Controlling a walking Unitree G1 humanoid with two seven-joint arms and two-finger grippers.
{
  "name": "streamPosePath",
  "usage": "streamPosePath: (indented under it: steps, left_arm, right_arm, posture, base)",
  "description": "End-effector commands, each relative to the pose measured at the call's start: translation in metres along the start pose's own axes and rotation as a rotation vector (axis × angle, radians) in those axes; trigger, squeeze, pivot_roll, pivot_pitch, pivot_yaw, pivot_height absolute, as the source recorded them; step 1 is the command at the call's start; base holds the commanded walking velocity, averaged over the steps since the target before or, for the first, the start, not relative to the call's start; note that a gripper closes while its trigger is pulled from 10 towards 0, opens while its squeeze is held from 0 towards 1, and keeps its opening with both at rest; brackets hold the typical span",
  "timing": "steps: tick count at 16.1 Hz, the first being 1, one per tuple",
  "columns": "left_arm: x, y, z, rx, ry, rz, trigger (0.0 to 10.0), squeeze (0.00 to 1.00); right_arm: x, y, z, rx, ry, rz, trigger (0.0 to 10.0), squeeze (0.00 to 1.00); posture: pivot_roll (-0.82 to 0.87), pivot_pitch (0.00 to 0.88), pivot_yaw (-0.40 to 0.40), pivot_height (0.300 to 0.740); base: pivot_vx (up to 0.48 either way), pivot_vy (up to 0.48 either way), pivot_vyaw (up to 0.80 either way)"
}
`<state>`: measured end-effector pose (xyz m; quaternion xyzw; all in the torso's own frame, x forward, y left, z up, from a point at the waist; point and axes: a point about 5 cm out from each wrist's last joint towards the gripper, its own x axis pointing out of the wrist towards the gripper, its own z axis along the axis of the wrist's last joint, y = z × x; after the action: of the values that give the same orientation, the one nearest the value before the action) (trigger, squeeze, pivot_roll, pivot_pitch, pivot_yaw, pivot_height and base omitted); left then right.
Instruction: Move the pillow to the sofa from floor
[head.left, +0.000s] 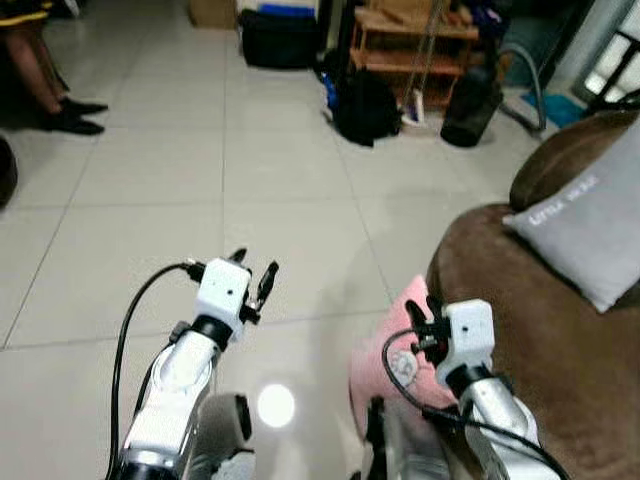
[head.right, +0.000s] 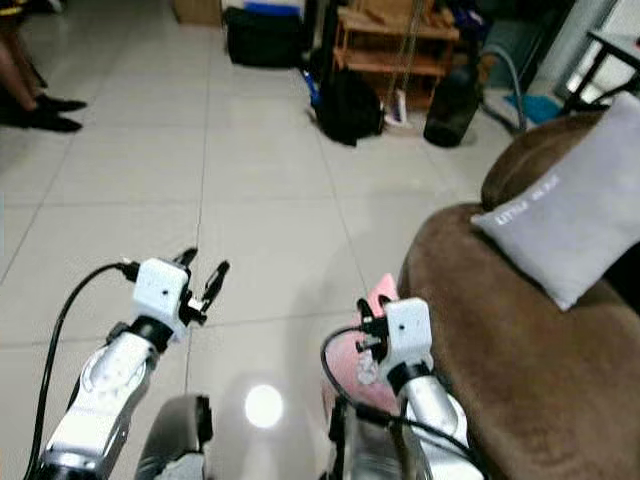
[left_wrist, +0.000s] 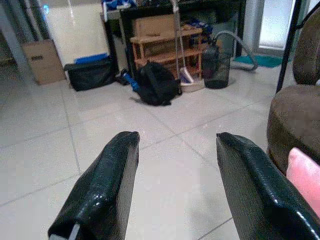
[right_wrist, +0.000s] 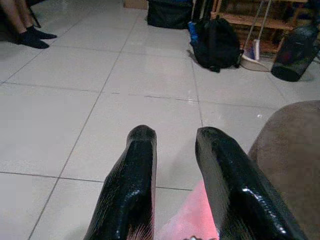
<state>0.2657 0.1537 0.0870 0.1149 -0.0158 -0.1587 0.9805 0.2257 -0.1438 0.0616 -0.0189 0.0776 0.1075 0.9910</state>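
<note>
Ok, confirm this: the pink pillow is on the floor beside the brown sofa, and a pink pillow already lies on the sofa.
Not quite. The pillow on the brown sofa is grey with white lettering, not pink, as the left eye view shows. The pink pillow does sit on the floor against the sofa, under the right gripper.

Both silver arms reach forward, low over the floor (head.left: 250, 190). The left arm is bent a little and points ahead. Its wrist block is white, with a black cable looping off it. The left gripper (head.left: 252, 272) is up above the floor, and its two black fingers (left_wrist: 102, 192) stand wide apart with nothing between them.

The right arm reaches forward too, closer to the robot's body. The right gripper (head.left: 430, 308) sits lower over the floor. Its two fingers (right_wrist: 131, 187) have a small gap between them and hold nothing.
</note>
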Motion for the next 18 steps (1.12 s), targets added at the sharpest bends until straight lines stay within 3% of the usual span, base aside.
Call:
streamPosePath:
  steps: [1,8,14,16,17,18]
  left_arm:
    - [0.004,0.001,0.004,0.011,-0.015,0.002,10.0,0.0]
    - [0.008,0.002,0.004,0.018,-0.017,-0.001,10.0,0.0]
    - [0.018,0.003,0.006,0.031,-0.01,-0.041,10.0,0.0]
    - [0.023,0.002,0.011,0.042,-0.029,-0.073,10.0,0.0]
    - [0.024,0.001,0.012,0.043,-0.031,-0.091,10.0,0.0]
    - [0.024,0.001,0.014,0.047,-0.036,-0.112,10.0,0.0]
  right_arm:
    - [0.001,-0.007,0.0,0.007,0.007,-0.035,10.0,0.0]
    - [0.004,-0.01,0.001,0.033,-0.013,-0.078,10.0,0.0]
    - [0.022,-0.013,0.005,0.065,-0.002,-0.126,10.0,0.0]
    - [0.034,-0.023,0.0,0.112,0.032,-0.208,10.0,0.0]
    - [0.038,-0.027,-0.005,0.144,0.063,-0.238,10.0,1.0]
    - [0.042,-0.032,-0.008,0.157,0.083,-0.272,10.0,1.0]
  posture:
    - [0.05,0.039,-0.076,0.57]
    - [0.05,0.053,-0.079,0.505]
    - [0.06,0.116,-0.068,0.505]
    - [0.06,0.141,-0.064,0.505]
    - [0.07,0.17,-0.055,0.505]
    - [0.07,0.182,-0.05,0.505]
  base:
    - [0.0,0.0,0.0]
    - [0.0,0.0,0.0]
    - [0.0,0.0,0.0]
    - [0.0,0.0,0.0]
    - [0.0,0.0,0.0]
    - [0.0,0.0,0.0]
